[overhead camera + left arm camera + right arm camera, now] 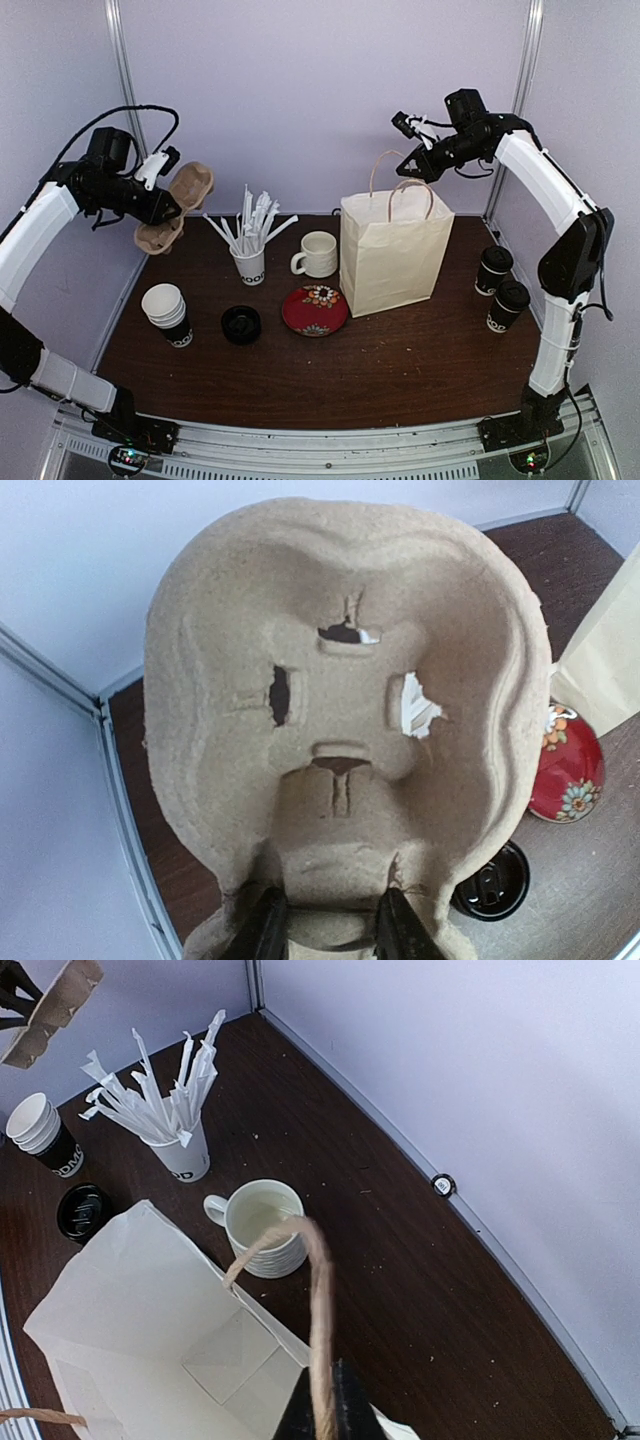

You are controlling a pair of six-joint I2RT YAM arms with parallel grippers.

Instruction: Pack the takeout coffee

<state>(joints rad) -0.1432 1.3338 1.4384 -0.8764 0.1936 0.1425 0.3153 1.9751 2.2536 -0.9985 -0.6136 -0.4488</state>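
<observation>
Both black cups (493, 270) (508, 305) are sitting unpacked at right; left gripper (330, 922) is clamping the carrier (340, 730), right gripper (322, 1412) seemingly pinching the bag handle (318, 1300).

The left arm (40, 225) is raised and bent over the far left of the table. The left gripper (172, 210) is clamped on the narrow middle of a brown moulded-pulp cup carrier (192, 183), which is held tilted in the air. The right arm (545, 185) is reached up at the far right, elbow bent. The right gripper (412, 165) is closed on a twisted paper handle (320, 1300).
</observation>
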